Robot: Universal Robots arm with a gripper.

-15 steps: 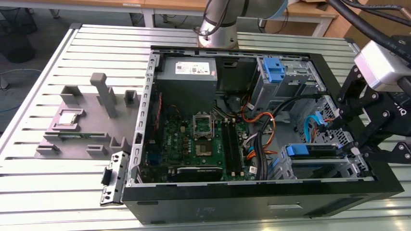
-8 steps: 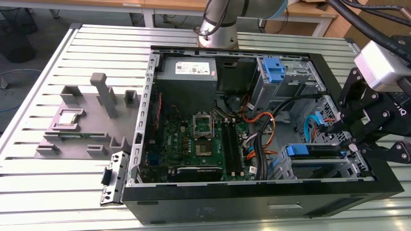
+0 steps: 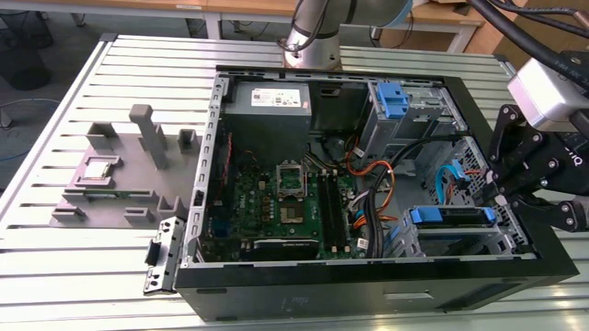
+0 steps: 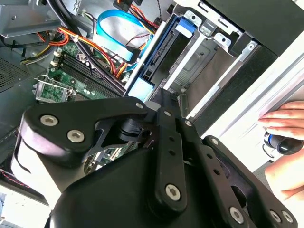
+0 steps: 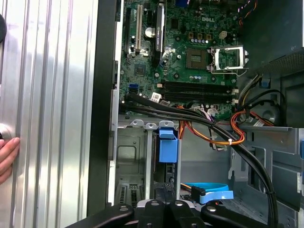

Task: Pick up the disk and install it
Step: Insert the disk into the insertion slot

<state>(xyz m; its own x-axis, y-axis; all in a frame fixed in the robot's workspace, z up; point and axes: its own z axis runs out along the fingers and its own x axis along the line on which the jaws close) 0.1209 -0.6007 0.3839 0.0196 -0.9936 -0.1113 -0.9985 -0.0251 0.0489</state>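
A robot arm's gripper (image 3: 506, 196) hovers at the 3 o'clock edge of an open computer case (image 3: 368, 293) lying on a slotted metal bench (image 3: 92, 276), seen from the exterior view. The disk (image 3: 446, 215), marked by its blue plastic carrier, sits in the metal drive cage (image 3: 504, 240) at the case's 4 o'clock corner. It lies just beside the gripper, at roughly 8 o'clock from it. The carrier's blue edge runs across the cage from 9 to 3 o'clock, so its near end faces the arm. The second wrist view shows the disk (image 4: 159, 52) edge-on between the cage's rails, with the gripper's black linkage (image 4: 161, 102) close against its near end; whether the two touch cannot be told. The first wrist view looks past the gripper (image 5: 166, 206) to the carrier's blue tab (image 5: 167, 142) directly ahead, on the near side of a bundle of black and orange cables (image 5: 209, 128). The gripper is closed and does not grip the carrier. A person's hand (image 4: 285, 128) rests on the bench just outside the case wall.
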